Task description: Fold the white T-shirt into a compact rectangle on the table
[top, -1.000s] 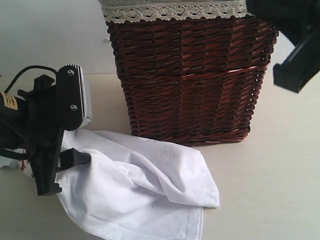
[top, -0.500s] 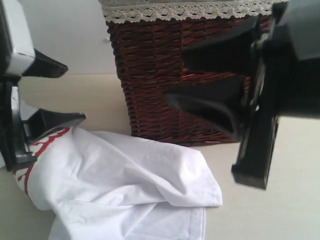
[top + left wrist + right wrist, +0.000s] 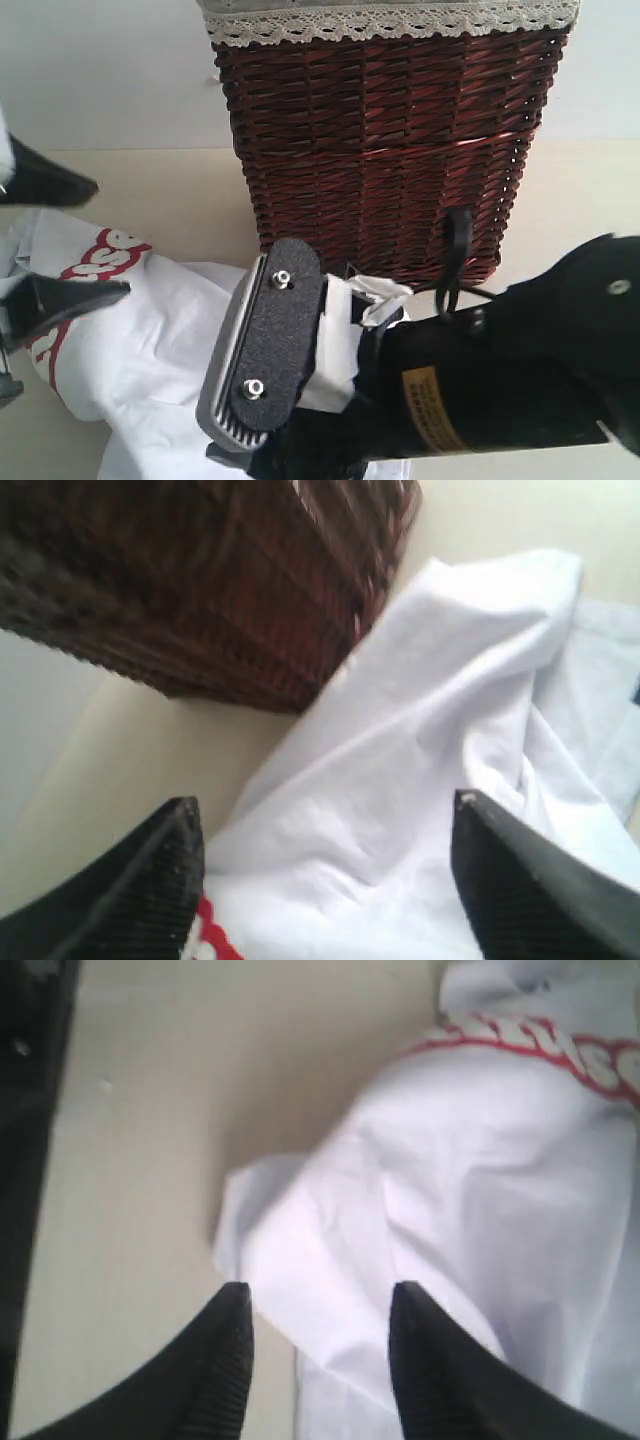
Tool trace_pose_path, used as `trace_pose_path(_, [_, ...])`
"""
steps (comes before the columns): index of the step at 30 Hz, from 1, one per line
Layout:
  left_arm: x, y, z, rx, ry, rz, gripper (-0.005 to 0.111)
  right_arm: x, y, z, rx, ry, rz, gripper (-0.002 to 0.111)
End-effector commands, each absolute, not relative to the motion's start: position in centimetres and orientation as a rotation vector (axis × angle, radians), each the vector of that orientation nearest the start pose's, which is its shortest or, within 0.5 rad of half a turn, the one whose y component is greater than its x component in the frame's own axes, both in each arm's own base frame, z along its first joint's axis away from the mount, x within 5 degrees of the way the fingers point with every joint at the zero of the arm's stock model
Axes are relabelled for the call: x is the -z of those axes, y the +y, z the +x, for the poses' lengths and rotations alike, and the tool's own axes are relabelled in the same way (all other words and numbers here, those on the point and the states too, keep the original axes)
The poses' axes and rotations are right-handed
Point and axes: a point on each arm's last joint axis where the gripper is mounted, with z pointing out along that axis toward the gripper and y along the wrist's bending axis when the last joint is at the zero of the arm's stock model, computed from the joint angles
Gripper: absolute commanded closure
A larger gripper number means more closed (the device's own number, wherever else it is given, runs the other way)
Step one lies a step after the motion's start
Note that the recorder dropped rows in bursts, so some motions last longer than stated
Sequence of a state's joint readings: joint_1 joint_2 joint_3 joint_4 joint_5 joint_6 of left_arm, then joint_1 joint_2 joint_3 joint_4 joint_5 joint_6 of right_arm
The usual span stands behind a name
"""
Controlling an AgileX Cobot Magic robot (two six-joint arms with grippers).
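Note:
The white T-shirt (image 3: 150, 350) lies crumpled on the table (image 3: 580, 200) in front of the basket, its red-outlined letters (image 3: 100, 252) showing on a raised bunch at the left. My left gripper (image 3: 112, 238) is open at the left edge, its fingers in the air above the shirt; in the left wrist view the left gripper (image 3: 326, 800) has white T-shirt (image 3: 430, 710) cloth beyond its wide-apart fingers. My right arm (image 3: 480, 390) covers the shirt's right part. In the right wrist view, my right gripper (image 3: 320, 1290) is open over a folded edge of the T-shirt (image 3: 470, 1190).
A brown wicker basket (image 3: 380, 150) with a lace-trimmed lining (image 3: 380, 20) stands right behind the shirt and touches it at its base. Bare table (image 3: 150, 1110) lies beside the shirt's folded edge. The right arm's cable (image 3: 455, 260) hangs in front of the basket.
My right arm has swung down from the upper right across the basket to sit over the shirt. The left gripper moved up and left, and the lettered bunch came into view.

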State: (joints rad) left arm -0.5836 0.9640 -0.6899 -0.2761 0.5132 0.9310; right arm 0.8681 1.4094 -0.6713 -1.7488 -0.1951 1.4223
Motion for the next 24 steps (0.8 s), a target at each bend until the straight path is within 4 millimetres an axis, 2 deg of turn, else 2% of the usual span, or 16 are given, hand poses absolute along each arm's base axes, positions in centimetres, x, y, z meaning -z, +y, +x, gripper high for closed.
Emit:
trace_pose_path(1, [-26.9, -12.1, 16.4, 0.099, 1.896, 1.404, 0.054, -18.4, 22.3, 17.7, -0.400, 2.013, -1.288, 0.086])
trace_pose_path(3, [-26.5, -12.3, 16.7, 0.100, 1.916, 1.404, 0.064, -17.3, 22.5, 17.7, -0.400, 2.016, -1.355, 0.094])
trace_pose_path(4, [-26.4, -12.3, 16.9, 0.099, 1.916, 1.402, 0.067, -16.9, 22.6, 17.6, -0.395, 2.002, -1.403, 0.094])
trace_pose_path(7, [-26.6, -12.5, 17.2, 0.087, 1.889, 1.369, 0.067, -15.7, 22.6, 18.0, -0.305, 1.972, -1.487, 0.082])
trace_pose_path(10, [-26.6, -12.5, 17.2, 0.090, 1.887, 1.362, 0.060, -14.7, 21.8, 19.5, -0.089, 2.005, -1.416, 0.062])
trace_pose_path(13, [-26.7, -12.5, 17.3, 0.087, 1.880, 1.356, 0.056, -13.6, 21.5, 19.9, 0.003, 2.020, -1.438, 0.058])
trace_pose_path(16, [-26.7, -12.5, 17.3, 0.085, 1.874, 1.350, 0.056, -11.8, 20.9, 20.3, 0.135, 2.064, -1.479, 0.062])
trace_pose_path(18, [-26.7, -12.5, 17.4, 0.085, 1.873, 1.349, 0.056, -11.0, 19.9, 21.0, 0.331, 2.107, -1.458, 0.071])
trace_pose_path(21, [-26.8, -12.7, 17.3, 0.090, 1.866, 1.347, 0.056, -11.3, 19.1, 22.3, 0.555, 2.136, -1.361, 0.087])
trace_pose_path(24, [-26.8, -12.7, 17.3, 0.108, 1.872, 1.328, 0.056, -12.1, 19.1, 22.9, 0.651, 2.115, -1.339, 0.103])
